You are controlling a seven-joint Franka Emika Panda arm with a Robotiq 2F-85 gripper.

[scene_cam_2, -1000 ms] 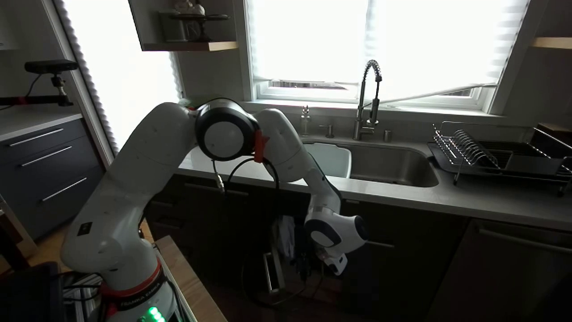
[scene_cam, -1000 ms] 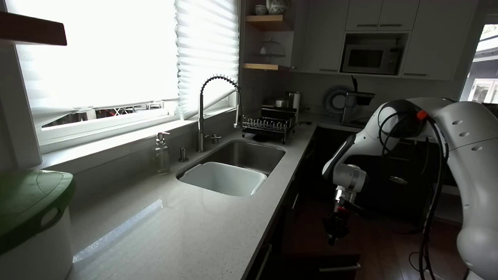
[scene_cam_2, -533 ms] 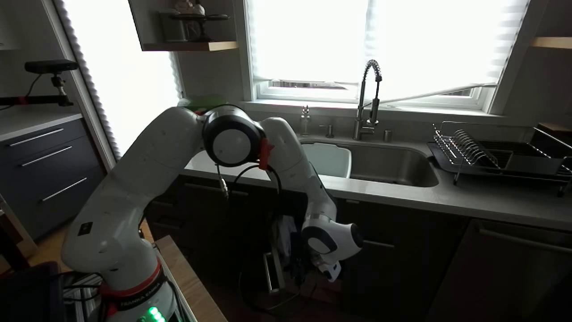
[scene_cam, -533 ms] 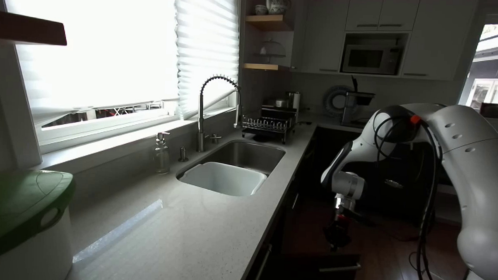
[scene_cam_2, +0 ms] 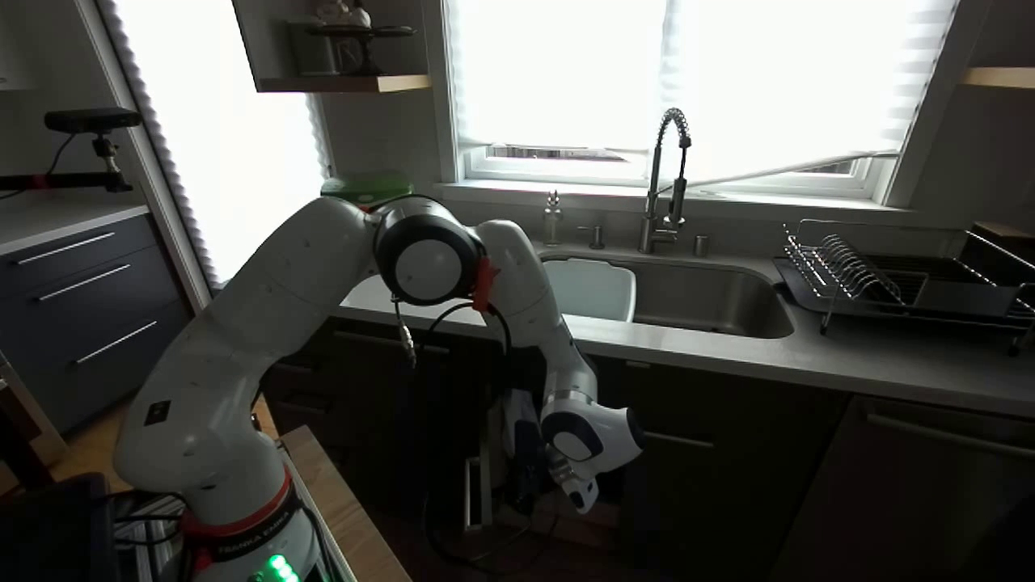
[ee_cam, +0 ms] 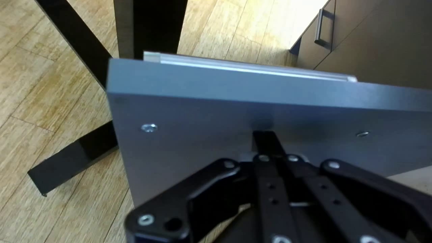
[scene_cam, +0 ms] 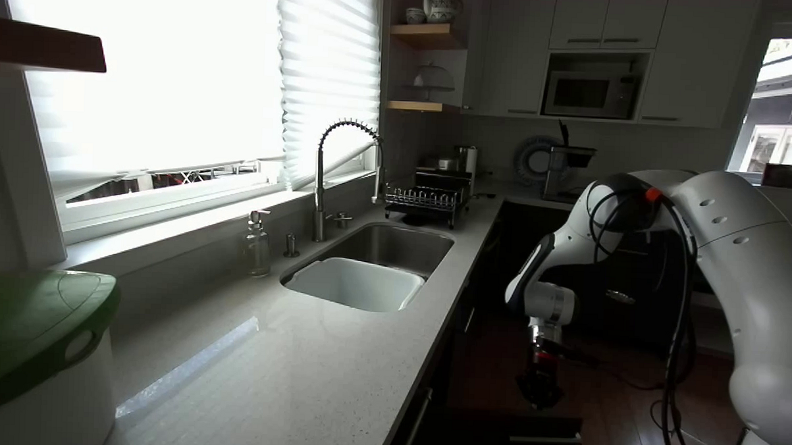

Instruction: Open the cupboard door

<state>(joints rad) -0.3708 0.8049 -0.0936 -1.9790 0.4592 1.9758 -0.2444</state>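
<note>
Lettering [scene_cam_2: 259, 534] reading FRANKA EMIKA marks the robot arm [scene_cam_2: 279, 295], near left in an exterior view. In the wrist view we see the gripper [ee_cam: 265, 138], its fingers [ee_cam: 267, 145] together, pointing at the cupboard door [ee_cam: 189, 141], contact unclear. In an exterior view the door stands right of the counter [scene_cam: 339, 352], the gripper beyond it.

The tool [ee_cam: 274, 148] was black and hinged, studded with bright round screws [ee_cam: 146, 220]; above it the smooth white arm [scene_cam_2: 340, 259] wore an orange-red clip [scene_cam_2: 483, 286] and black cables [scene_cam: 682, 318]; farthest from the tool, FRANKA EMIKA lettering [scene_cam_2: 251, 535] and green lights [scene_cam_2: 279, 563] showed
</note>
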